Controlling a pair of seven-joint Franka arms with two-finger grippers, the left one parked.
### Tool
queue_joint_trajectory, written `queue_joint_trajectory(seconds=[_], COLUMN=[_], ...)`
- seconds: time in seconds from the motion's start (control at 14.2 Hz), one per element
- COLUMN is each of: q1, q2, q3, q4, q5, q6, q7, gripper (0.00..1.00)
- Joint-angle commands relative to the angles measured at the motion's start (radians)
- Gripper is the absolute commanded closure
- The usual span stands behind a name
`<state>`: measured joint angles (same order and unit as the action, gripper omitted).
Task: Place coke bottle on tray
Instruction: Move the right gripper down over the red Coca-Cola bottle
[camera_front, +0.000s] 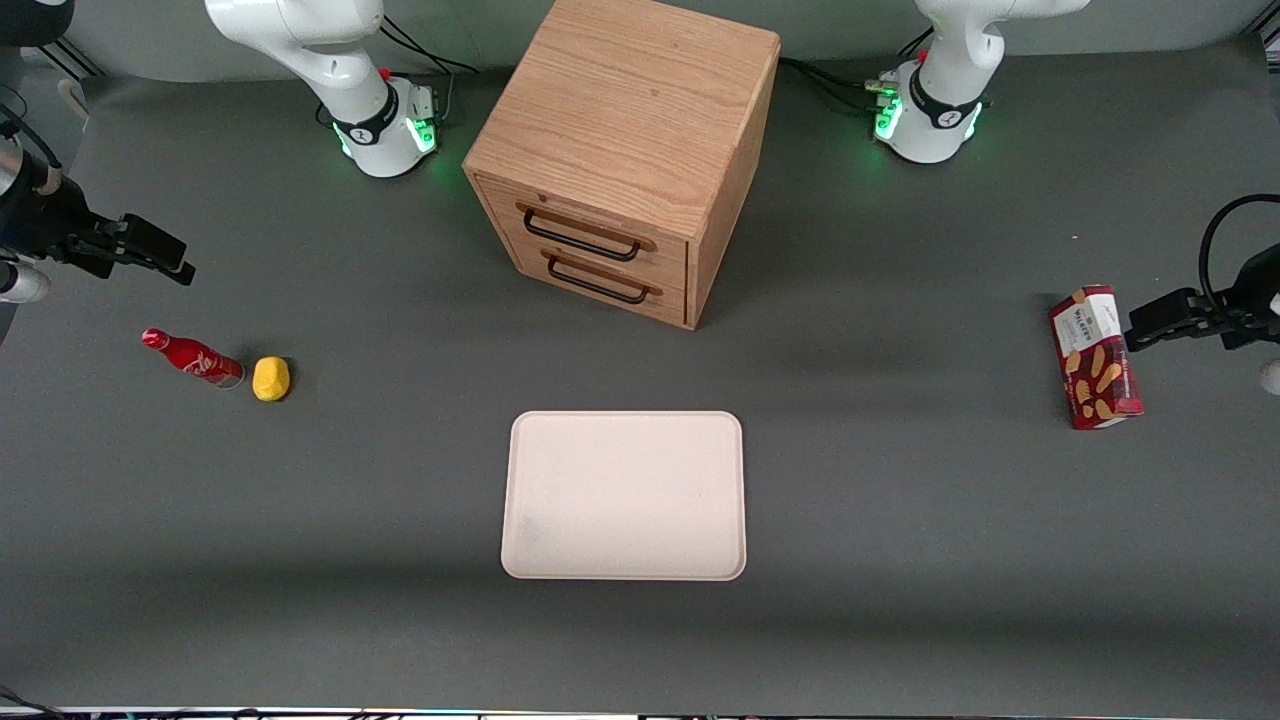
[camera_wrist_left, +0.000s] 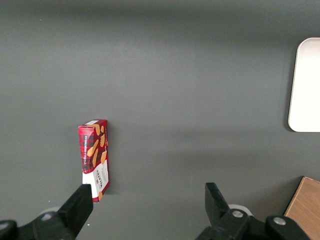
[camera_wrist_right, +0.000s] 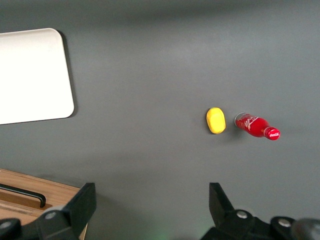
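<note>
Front view first: the tray (camera_front: 624, 495) sits flat on the dark bench (camera_front: 900, 520), nearer the camera than the wooden drawer cabinet (camera_front: 625, 160), with nothing on it. The coke bottle (camera_front: 192, 357) is way off toward the working arm's end of the bench, well apart from the tray. It's lying on its side. A small yellow lump (camera_front: 271, 379) sits just beside the bottle's base, on the side toward the tray. The hand (camera_front: 150, 248) hangs above the bench, farther from the camera than the bottle, not touching anything. A red snack box (camera_front: 1096, 357) is down at the parked arm's end.

Left wrist view: just the snack box (camera_wrist_left: 94, 152) lying on the bench, plus a corner of the tray (camera_wrist_left: 305, 85) and a bit of the cabinet (camera_wrist_left: 306, 207).

Right wrist view: both fingers (camera_wrist_right: 80, 206) of the hand (camera_wrist_right: 150, 207) are spread wide apart with nothing between them, so it's open and empty. The bottle (camera_wrist_right: 256, 126) and the yellow lump (camera_wrist_right: 215, 120) sit right next to each other with a narrow gap, well apart from the tray (camera_wrist_right: 32, 75). An edge of the cabinet (camera_wrist_right: 30, 197) with a black drawer handle (camera_wrist_right: 22, 195) shows near one finger.
</note>
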<state>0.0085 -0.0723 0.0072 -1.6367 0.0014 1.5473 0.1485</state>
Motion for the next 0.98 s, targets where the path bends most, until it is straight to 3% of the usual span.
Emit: queue_joint_trajectory(seconds=[0.0,0.21,0.49,0.91], q1=[0.001,-0.002,-0.001,0.001], q2=[0.011,0.012,0.017,-0.001], q3=[-0.004,-0.016,-0.145,-0.337], q4=[0.032,0.025,-0.04,-0.316], q5=[0.003,0.003,-0.003,-0.058], q6=[-0.038,-0.041,0.005,0.31], q7=[-0.024,-0.041,-0.254,-0.513], gripper=[0.0,0.0,0.0,0.0])
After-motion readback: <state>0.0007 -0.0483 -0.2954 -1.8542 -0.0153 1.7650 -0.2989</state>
